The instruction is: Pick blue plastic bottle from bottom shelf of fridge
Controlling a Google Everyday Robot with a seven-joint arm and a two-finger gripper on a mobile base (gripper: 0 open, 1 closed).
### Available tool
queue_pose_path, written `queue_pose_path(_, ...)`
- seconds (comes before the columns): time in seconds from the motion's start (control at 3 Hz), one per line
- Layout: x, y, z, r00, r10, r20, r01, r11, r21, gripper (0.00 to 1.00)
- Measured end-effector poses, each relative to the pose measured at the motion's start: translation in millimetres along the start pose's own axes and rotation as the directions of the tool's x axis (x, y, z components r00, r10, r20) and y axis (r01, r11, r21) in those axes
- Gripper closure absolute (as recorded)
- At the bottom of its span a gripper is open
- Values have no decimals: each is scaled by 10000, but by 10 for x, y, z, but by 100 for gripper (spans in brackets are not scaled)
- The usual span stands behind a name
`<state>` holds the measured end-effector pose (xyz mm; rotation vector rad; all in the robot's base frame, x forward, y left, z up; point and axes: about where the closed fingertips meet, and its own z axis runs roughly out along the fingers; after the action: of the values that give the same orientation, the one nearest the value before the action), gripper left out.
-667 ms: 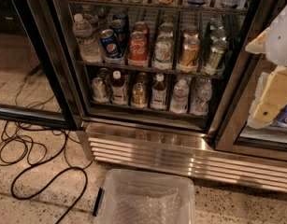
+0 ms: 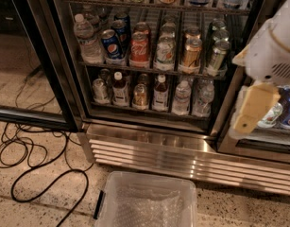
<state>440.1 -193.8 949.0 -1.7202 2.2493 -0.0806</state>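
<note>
- Position: your gripper [image 2: 252,113] hangs at the right, outside the fridge [image 2: 182,156], well apart from its racks.
- It is fully open and holds nothing.
- Your blue plastic bottle [image 2: 120,91] stands upright, right of centre, on the bottom shelf [image 2: 149,112].

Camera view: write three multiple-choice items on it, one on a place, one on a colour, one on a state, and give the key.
1. Relative to the fridge, the pincer is
A) inside it
B) outside, by its right frame
C) underneath it

2. The can just right of the Pepsi can is
A) green
B) red
C) black

3. The white-capped bottles on the bottom shelf
A) lie on their sides
B) are tipped against each other
C) stand upright

Key:
1 B, it hangs at the picture's right edge, clear of the racks.
2 B, its body is red with white script.
3 C, both caps point straight up.
</note>
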Motion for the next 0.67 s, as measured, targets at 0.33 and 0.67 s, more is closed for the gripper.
queue_pose_path(0.33, -259, 194, 480, 9998, -132, -141, 127, 9991, -399, 0)
queue_pose_path(0.67, -442, 460, 960, 9983, -534, -246, 499, 9906, -1273, 0)
